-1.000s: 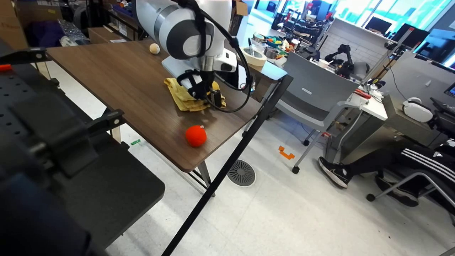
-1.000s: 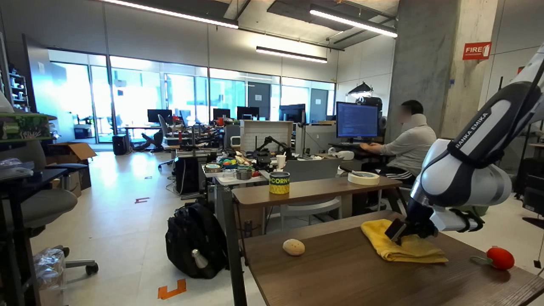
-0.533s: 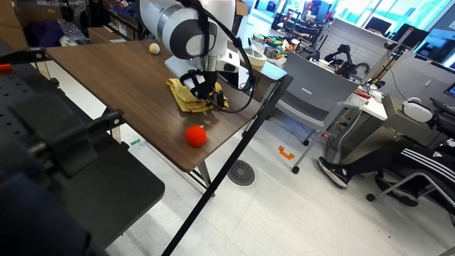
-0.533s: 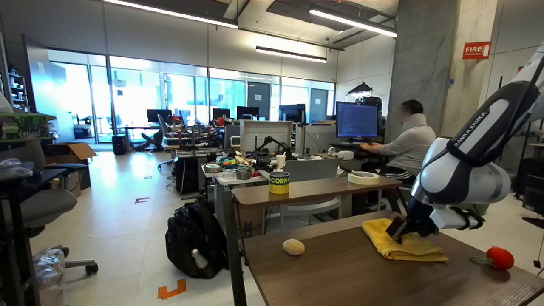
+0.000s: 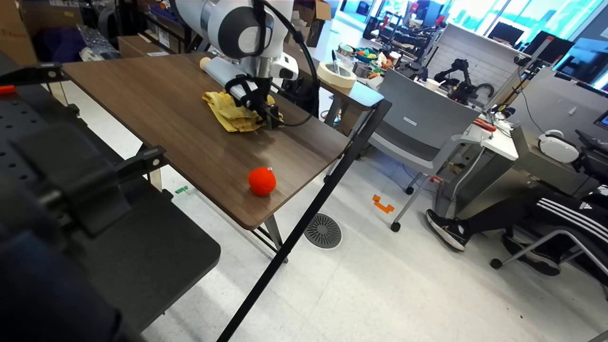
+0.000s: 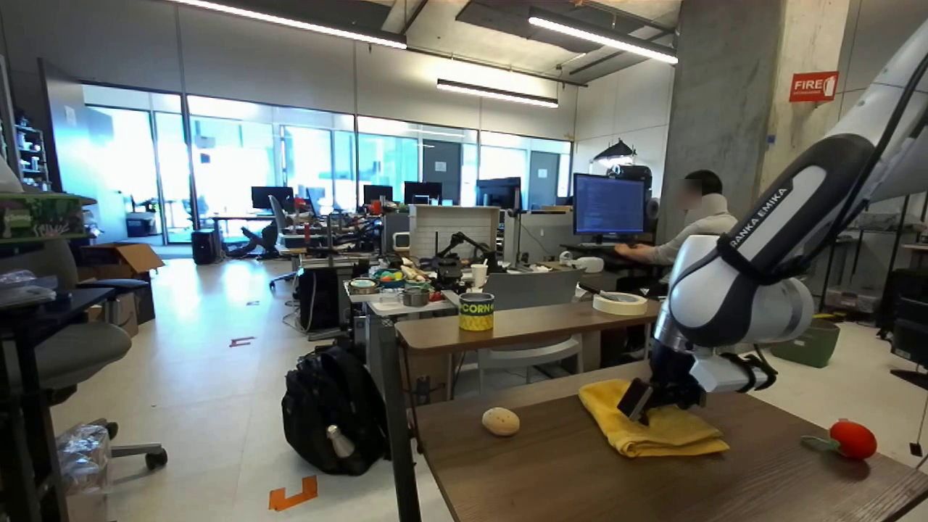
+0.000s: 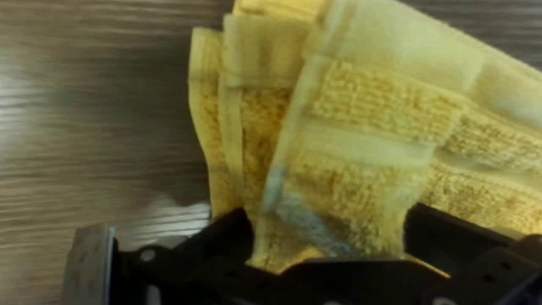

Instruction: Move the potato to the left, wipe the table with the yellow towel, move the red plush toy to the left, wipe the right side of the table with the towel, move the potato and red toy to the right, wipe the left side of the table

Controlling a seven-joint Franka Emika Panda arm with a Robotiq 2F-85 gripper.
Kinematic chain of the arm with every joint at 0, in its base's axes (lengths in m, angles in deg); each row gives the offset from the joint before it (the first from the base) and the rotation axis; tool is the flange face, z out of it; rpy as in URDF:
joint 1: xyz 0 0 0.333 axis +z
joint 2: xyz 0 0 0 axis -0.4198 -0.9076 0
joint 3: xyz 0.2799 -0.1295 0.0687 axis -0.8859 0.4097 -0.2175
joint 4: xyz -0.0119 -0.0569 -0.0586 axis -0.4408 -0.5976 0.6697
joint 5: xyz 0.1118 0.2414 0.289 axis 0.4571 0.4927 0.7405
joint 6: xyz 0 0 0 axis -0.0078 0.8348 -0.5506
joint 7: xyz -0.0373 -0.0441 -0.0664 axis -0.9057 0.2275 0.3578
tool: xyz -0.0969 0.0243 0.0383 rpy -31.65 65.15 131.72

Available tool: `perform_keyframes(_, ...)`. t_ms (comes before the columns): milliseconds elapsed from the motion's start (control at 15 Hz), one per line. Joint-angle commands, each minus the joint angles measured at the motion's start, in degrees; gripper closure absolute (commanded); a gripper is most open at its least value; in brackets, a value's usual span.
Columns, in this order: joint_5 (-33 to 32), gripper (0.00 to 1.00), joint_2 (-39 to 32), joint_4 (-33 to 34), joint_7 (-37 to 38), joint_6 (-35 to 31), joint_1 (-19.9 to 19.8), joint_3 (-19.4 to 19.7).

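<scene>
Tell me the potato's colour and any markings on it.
The potato is pale tan with small dark specks, showing best in an exterior view.

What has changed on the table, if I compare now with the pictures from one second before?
The yellow towel has moved away from the red plush toy, toward the potato, and the gripper has travelled together with it. Its jaws stand apart, and nothing was visibly taken hold of or let go. The potato and the red plush toy stayed in place.

The yellow towel (image 7: pixel 360 110) is rough, looped cloth; the table (image 5: pixel 190 133), smooth, faintly glossy wood grain.
</scene>
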Motion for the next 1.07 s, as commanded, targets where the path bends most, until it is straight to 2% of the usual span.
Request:
perform_keyframes(0,-0.37,0.00,-1.64,0.02,0.55,1.52,5.79,1.28)
perform_keyframes(267,-3.32,0.00,3.77,-6.95,0.47,0.30,8.93,6.70)
perform_keyframes(600,-0.20,0.00,5.01,-4.83,7.27,1.54,5.94,13.84)
perform_keyframes(733,-1.77,0.00,4.61,-4.59,8.78,2.40,6.75,16.82)
perform_keyframes(867,-3.24,0.00,4.22,-5.05,8.27,3.09,7.30,17.98)
perform_keyframes(1000,-5.14,0.00,4.60,-7.15,5.67,2.11,7.85,16.59)
